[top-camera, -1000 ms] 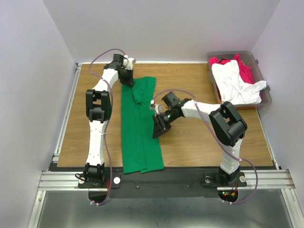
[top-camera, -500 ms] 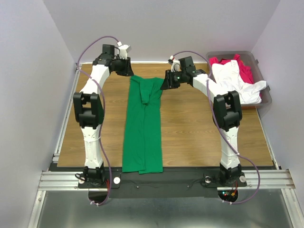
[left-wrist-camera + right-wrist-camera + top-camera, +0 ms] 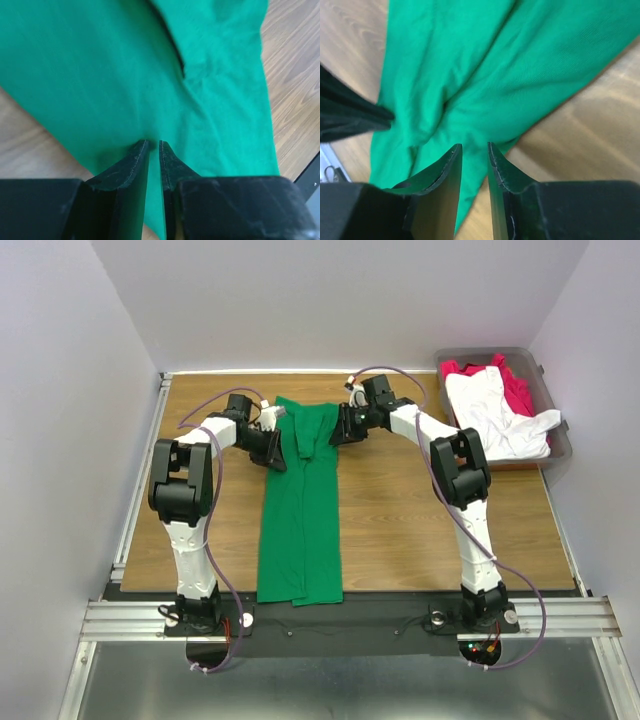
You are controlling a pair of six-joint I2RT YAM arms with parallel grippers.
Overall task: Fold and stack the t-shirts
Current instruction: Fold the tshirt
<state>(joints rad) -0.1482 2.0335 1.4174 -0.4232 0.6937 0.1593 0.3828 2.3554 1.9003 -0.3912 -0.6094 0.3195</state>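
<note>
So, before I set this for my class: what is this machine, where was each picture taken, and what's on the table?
A robot's left arm and right arm are bolted at a table's near edge. One picture looks down from above; the other two come from a camera on each wrist. A green shirt, folded into a long strip, lies on it. A bin at far right holds a white shirt over a red shirt. The left gripper and right gripper sit at the strip's far end, jaws narrow; whether they pinch cloth is unclear.
</note>
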